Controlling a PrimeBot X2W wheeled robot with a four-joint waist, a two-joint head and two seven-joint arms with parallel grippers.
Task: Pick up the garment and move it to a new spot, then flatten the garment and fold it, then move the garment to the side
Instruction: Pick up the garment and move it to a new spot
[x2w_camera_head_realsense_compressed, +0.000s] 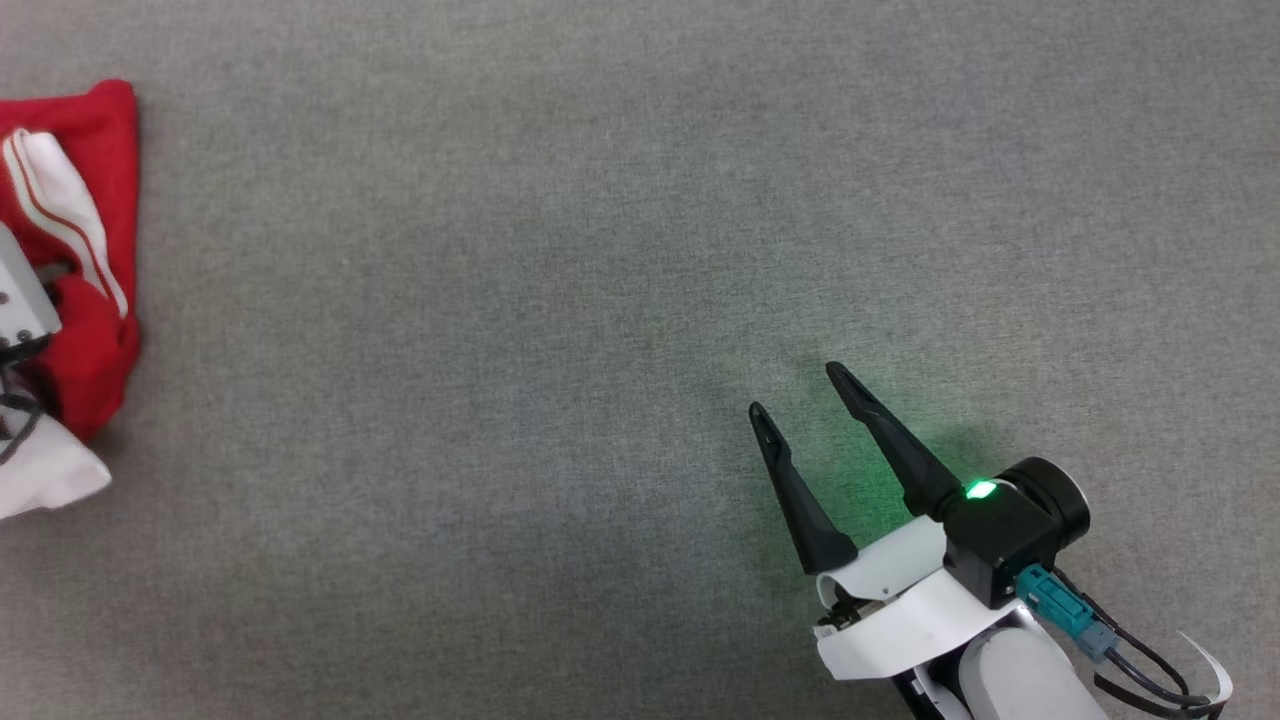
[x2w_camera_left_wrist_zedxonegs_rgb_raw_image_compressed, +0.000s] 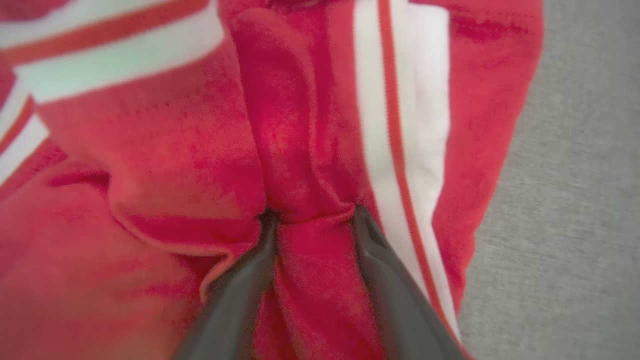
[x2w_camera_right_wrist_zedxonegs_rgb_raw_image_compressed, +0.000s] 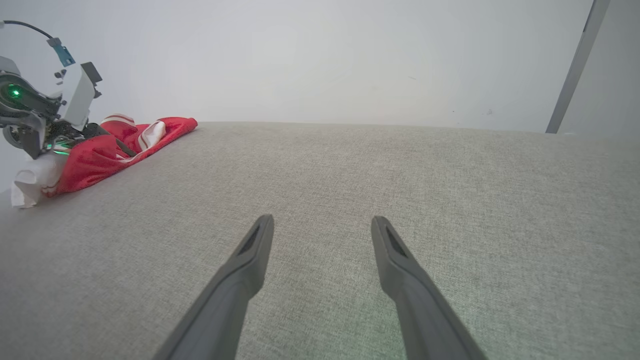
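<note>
1. Work surface: a counter (x2w_camera_head_realsense_compressed: 620, 250) covered in grey woven cloth. A pale wall (x2w_camera_right_wrist_zedxonegs_rgb_raw_image_compressed: 325, 55) stands behind it in the right wrist view.

2. Garment (x2w_camera_head_realsense_compressed: 100, 330): it lies bunched at the far left edge of the head view, resting on the counter and well apart from the right arm. The body fabric is red. A white panel with thin red stripes (x2w_camera_head_realsense_compressed: 60, 200) lies folded across the top. A plain white part (x2w_camera_head_realsense_compressed: 50, 470) sticks out at the end of the heap nearer the robot.

3. Left claw (x2w_camera_left_wrist_zedxonegs_rgb_raw_image_compressed: 312, 215): both fingers are pressed down into the red fabric. A raised ridge of cloth fills the gap between them, and creases run out from each fingertip. Just beside the outer finger runs a white band with a red line. This view is blurred, but the claw appears to be still closing on that ridge of the garment. The grey body of the left wrist (x2w_camera_head_realsense_compressed: 20, 300) sits over the heap in the head view.

4. Right claw (x2w_camera_head_realsense_compressed: 793, 388): its fingers are spread wide with nothing between them. It hovers low over bare counter at the lower right, with the fingertips pointing up and to the left. A green lamp (x2w_camera_head_realsense_compressed: 980, 490) on the wrist is lit and casts a green tint on the cloth under it.
</note>
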